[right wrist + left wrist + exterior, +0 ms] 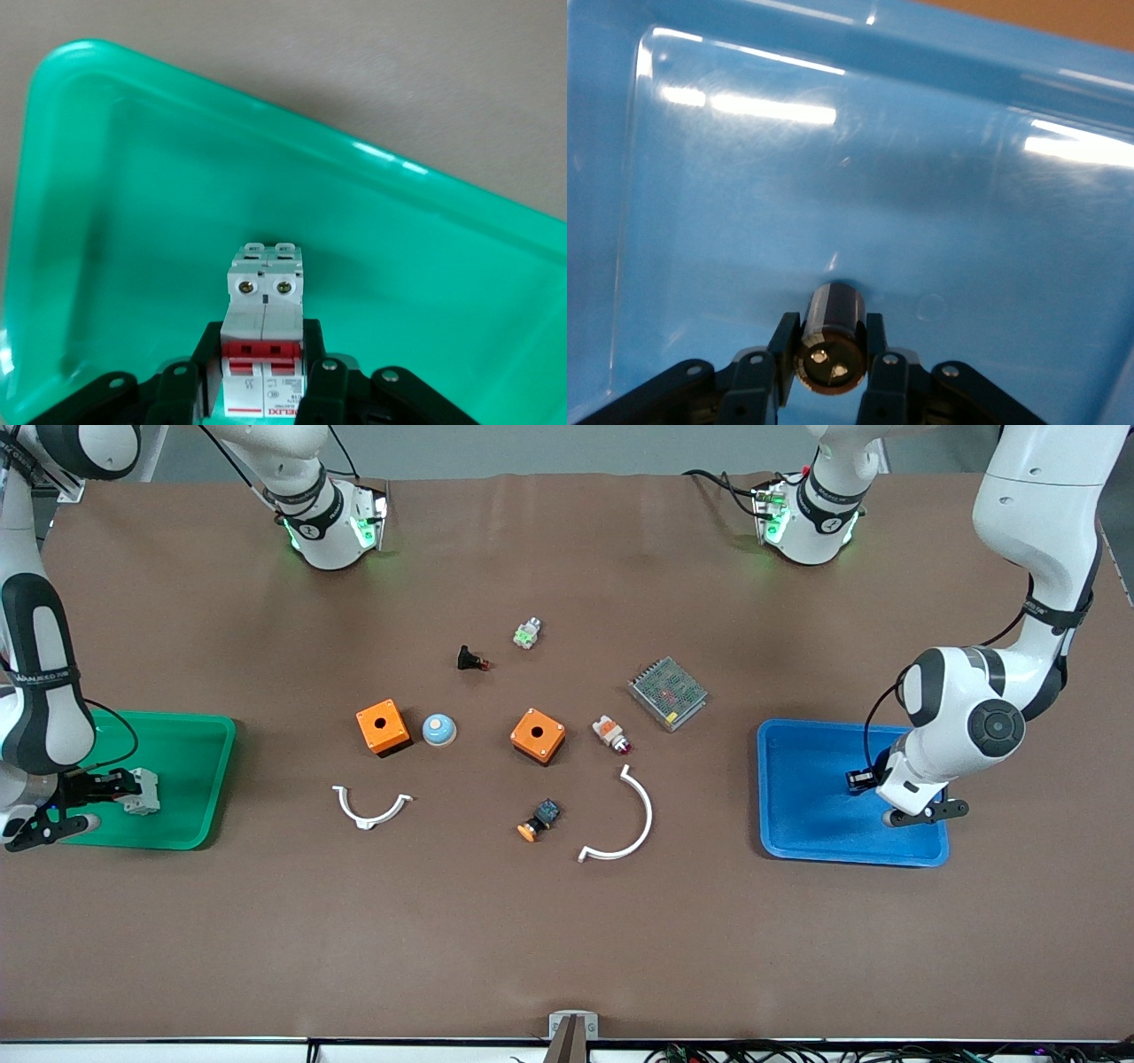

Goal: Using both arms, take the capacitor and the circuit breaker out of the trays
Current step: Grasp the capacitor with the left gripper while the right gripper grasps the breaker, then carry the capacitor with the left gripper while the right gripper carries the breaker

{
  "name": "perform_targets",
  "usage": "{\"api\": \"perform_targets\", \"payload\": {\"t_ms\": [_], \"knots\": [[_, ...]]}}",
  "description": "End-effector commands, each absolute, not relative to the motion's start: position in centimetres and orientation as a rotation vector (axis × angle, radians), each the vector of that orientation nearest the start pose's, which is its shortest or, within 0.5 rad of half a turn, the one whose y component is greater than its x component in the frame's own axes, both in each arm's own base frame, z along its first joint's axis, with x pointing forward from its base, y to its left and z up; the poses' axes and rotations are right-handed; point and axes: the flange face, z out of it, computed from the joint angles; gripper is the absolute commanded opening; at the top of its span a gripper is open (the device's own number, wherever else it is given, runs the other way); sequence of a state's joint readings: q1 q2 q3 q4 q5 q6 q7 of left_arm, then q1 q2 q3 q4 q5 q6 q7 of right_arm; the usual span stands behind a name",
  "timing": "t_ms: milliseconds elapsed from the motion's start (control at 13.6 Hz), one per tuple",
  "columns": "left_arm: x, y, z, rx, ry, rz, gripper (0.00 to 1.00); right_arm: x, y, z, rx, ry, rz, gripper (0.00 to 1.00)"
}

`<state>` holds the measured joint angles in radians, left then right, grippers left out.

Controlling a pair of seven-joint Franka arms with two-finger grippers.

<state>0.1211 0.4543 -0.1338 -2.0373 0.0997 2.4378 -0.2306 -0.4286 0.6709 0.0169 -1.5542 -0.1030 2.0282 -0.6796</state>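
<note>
The capacitor (856,780), a tiny black cylinder with a lighter end face, is held between the fingers of my left gripper (864,782) low over the blue tray (806,806). In the left wrist view the capacitor (833,336) sits between the fingers of the left gripper (831,356), close to the blue tray's floor (833,177). The breaker (142,791), a white block with red levers, is held by my right gripper (122,787) over the green tray (182,757). In the right wrist view the breaker (264,310) is clamped in the right gripper (264,376) above the green tray's floor (133,221).
Between the trays lie two orange boxes (382,727) (538,735), a blue dome button (438,730), a black part with red tip (472,660), a mesh-covered unit (668,693), a white-and-orange indicator (611,733), an orange-capped pushbutton (539,820) and two white curved clips (371,806) (625,819).
</note>
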Motion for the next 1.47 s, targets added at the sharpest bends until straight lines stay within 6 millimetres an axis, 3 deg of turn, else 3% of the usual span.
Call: {"api": "perform_targets", "payload": {"t_ms": [0, 147, 221, 441, 588, 882, 1029, 1250, 1397], "knots": [[59.5, -4.1, 26.0, -3.138, -0.275, -0.028, 0.02, 62.9, -24.8, 31.7, -3.039, -0.492, 0.335, 0.18], [59.5, -8.7, 28.6, -3.164, -0.307, -0.075, 0.02, 62.8, -21.1, 36.7, -3.065, -0.379, 0.386, 0.18], [59.8, -10.7, 29.7, -3.179, -0.324, -0.102, 0.00, 62.8, -18.3, 39.5, -3.085, -0.325, 0.397, 0.18], [60.3, -16.7, 31.0, -3.222, -0.371, -0.130, 0.00, 62.6, -7.1, 45.7, -3.149, -0.172, 0.412, 0.16], [60.5, -21.9, 31.5, -3.245, -0.438, -0.142, 0.00, 62.2, 1.3, 47.6, -3.148, -0.060, 0.378, 0.16], [61.5, -32.6, 30.9, -3.289, -0.686, -0.129, 0.00, 60.5, 16.8, 46.7, -3.063, 0.170, 0.383, 0.17], [61.7, -37.2, 29.7, -3.302, -0.787, -0.098, 0.00, 59.4, 22.4, 44.6, -3.065, 0.245, 0.368, 0.17], [61.5, -42.2, 27.6, -3.275, -0.896, -0.109, 0.00, 58.6, 26.4, 40.4, -3.075, 0.280, 0.366, 0.17], [60.8, -44.5, 24.9, -3.219, -0.902, -0.156, 0.00, 57.7, 28.8, 38.0, -3.078, 0.286, 0.342, 0.17]]}}
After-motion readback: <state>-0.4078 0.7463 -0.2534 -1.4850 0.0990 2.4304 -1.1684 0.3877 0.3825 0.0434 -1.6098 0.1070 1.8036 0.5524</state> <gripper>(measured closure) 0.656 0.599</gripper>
